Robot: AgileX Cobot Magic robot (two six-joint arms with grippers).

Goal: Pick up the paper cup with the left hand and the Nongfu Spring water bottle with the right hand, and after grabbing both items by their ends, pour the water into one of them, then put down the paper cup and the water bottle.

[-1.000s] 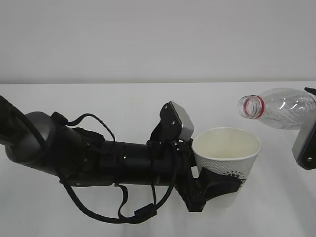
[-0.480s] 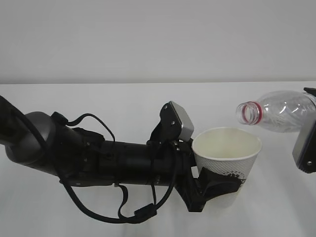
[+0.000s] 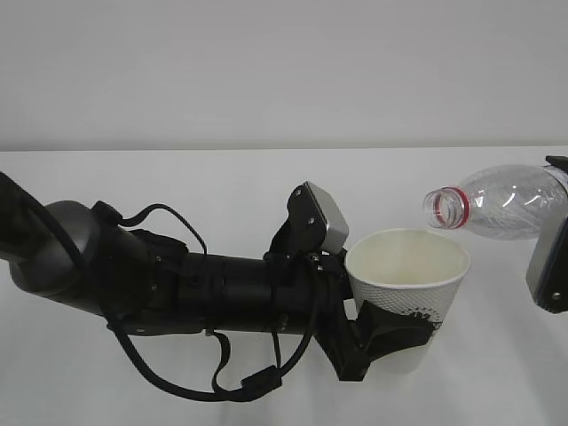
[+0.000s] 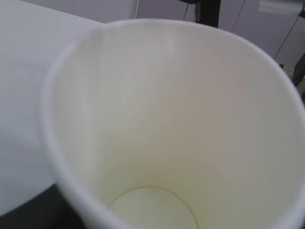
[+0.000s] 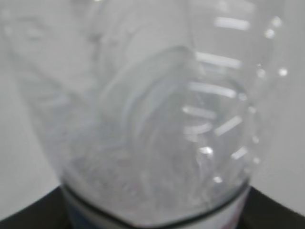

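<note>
The white paper cup (image 3: 406, 277) stands upright with my left gripper (image 3: 395, 324) shut on its lower part; one black finger (image 3: 383, 330) wraps its front. In the left wrist view the paper cup (image 4: 181, 119) fills the frame and its inside looks dry. The clear Nongfu Spring water bottle (image 3: 510, 202) lies tilted, and its red-ringed open mouth (image 3: 444, 209) hangs just above the cup's right rim. My right gripper (image 5: 152, 223) is shut on the bottle (image 5: 152, 119) near its label end; its dark jaws show at the bottom corners. No water shows.
The white table (image 3: 222, 186) runs back to a plain grey wall. The bulky black left arm (image 3: 177, 284) with looping cables lies across the left half. A grey and black part of the right arm (image 3: 548, 262) sits at the right edge.
The bottle has tipped further, and its mouth has dropped and shifted slightly left toward the cup's rim. The left arm and the cup have stayed still.
</note>
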